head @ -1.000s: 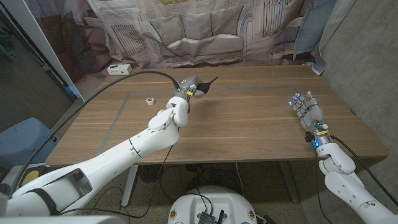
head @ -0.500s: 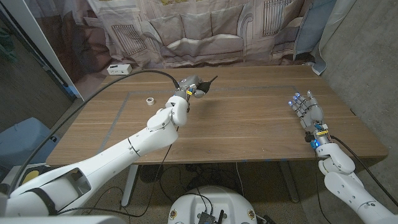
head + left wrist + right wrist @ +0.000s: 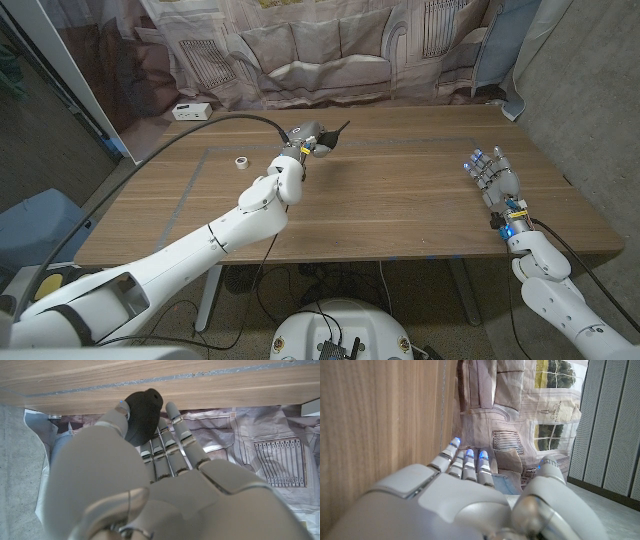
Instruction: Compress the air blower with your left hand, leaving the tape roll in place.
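Blower [image 3: 141, 416]: gripped in left hand [image 3: 303, 143], near tabletop's [image 3: 400, 200] far edge. Tape [image 3: 241, 162]: apart, leftward.

**Open wood between the arms**

The table [image 3: 400, 190] lies bare between the two arms. A tape roll [image 3: 241, 161] sits near the left hand [image 3: 305, 143]; a white box [image 3: 191, 110] stands at the far left corner.

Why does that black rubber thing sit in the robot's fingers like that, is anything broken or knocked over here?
Nothing stands out. The left hand grips the black air blower, its nozzle poking out past the fingers. The small tape roll lies apart on the wooden table, and the right hand holds nothing.
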Available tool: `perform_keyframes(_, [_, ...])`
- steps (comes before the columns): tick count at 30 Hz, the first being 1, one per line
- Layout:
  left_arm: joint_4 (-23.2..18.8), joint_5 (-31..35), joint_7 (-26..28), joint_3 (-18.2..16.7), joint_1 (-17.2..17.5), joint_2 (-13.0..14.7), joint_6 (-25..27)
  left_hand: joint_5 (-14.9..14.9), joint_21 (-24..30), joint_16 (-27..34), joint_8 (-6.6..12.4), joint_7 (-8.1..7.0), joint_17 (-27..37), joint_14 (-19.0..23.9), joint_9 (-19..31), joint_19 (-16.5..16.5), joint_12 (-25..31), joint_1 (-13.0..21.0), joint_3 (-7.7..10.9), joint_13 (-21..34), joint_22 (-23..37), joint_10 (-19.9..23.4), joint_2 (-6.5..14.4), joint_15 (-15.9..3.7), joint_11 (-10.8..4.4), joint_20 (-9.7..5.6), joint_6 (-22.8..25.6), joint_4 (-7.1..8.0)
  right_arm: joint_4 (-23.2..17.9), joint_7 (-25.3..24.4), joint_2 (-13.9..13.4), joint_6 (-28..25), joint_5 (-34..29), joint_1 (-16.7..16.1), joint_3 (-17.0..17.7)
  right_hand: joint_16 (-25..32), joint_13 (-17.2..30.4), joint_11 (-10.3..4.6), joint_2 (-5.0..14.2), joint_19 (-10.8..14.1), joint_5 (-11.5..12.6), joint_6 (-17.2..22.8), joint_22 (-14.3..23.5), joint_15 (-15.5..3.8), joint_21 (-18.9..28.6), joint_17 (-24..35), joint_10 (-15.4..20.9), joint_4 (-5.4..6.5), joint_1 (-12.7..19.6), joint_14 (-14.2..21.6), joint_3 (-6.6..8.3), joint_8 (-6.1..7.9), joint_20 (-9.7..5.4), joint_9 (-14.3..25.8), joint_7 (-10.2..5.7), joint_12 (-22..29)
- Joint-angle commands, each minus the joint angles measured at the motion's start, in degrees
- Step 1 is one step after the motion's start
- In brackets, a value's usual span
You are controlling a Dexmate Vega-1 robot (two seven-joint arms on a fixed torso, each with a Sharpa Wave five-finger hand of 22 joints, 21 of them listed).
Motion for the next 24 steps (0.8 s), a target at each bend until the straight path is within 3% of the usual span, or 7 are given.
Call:
perform_keyframes(1, [0.9, 1.4, 1.6, 0.5, 0.4, -1.0, 0.0, 0.5, 0.2, 0.8, 0.74, -0.22, 0.2, 0.7, 0.2, 0.4, 0.7, 2.1, 0.45, 0.3, 0.2, 0.8, 0.5, -0.85, -0.28, -0.27, 0.9, -1.20, 0.3, 1.1, 0.0, 0.4, 0.6, -0.1, 0.2, -0.3, 0.2, 0.02, 0.49, 0.8, -0.1, 0.4, 0.2, -0.04, 0.1, 0.3, 0.4, 0.05, -0.1, 0.6, -0.22, 0.09, -0.65, 0.2, 0.01, -0.1])
perform_keyframes(17, [3.4, 1.8, 7.8, -1.0, 2.5, -3.0, -3.2, 0.8, 2.6, 3.4, 2.31, -0.85, 0.3, 7.6, 0.2, 4.8, 2.7, 6.0, 2.03, 1.1, 0.6, 5.7, 2.3, -3.82, -1.07, -2.43, 5.7, -3.27, 0.6, 1.4, -0.1, -0.3, 0.7, 0.4, 0.1, -0.2, 0.2, 0.32, 0.86, 1.8, -0.1, 0.1, 0.1, 0.05, 0.3, 0.3, 0.4, -0.08, 0.3, 1.0, 0.00, 0.02, -1.28, 0.2, 0.35, -0.1])
perform_keyframes(24, [4.2, 1.4, 9.4, -1.7, 3.0, -3.6, -4.5, 1.1, 4.0, 4.0, 2.94, -0.55, 0.4, 9.6, 0.8, 5.9, 3.2, 10.6, 3.97, 1.7, 0.9, 7.2, 3.2, -4.49, -0.70, -2.69, 7.2, -4.05, 0.7, 1.2, -0.1, -0.4, 0.7, 0.7, 0.0, -0.2, 0.2, 0.23, 0.86, 1.7, -0.1, 0.2, 0.1, 0.05, 0.3, 0.3, 0.4, -0.09, 0.4, 1.0, -0.01, 0.05, -1.18, 0.2, 0.36, -0.1])
